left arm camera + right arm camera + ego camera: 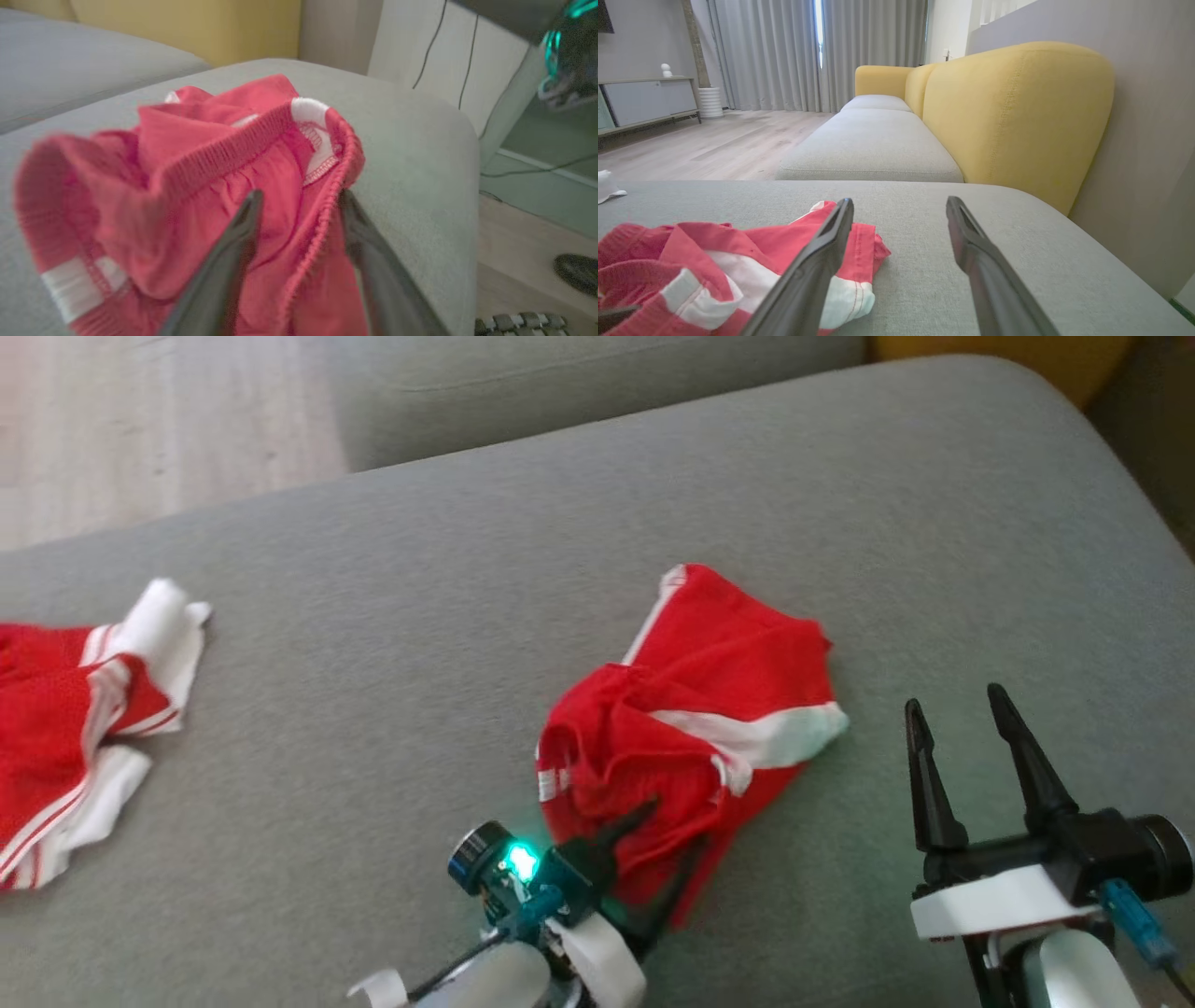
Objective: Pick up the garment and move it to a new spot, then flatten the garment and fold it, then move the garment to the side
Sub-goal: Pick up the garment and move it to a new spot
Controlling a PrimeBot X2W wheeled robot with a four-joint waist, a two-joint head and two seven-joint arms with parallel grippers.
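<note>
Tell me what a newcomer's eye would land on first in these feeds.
The crumpled red garment with white stripes, in the middle of the grey sofa seat, grabs attention first. The left gripper sits at its near edge, fingers apart astride the elastic waistband, while the right gripper stands open over bare cushion to its right. A second red-and-white garment lies at the seat's left edge.

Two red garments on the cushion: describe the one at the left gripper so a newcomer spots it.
Start from the wide grey cushion and look near its middle. There lies a crumpled red garment with a broad white band, its near edge between the fingers of the left gripper. The other red garment, thin-striped, lies at the cushion's left edge, apart from that gripper.
</note>
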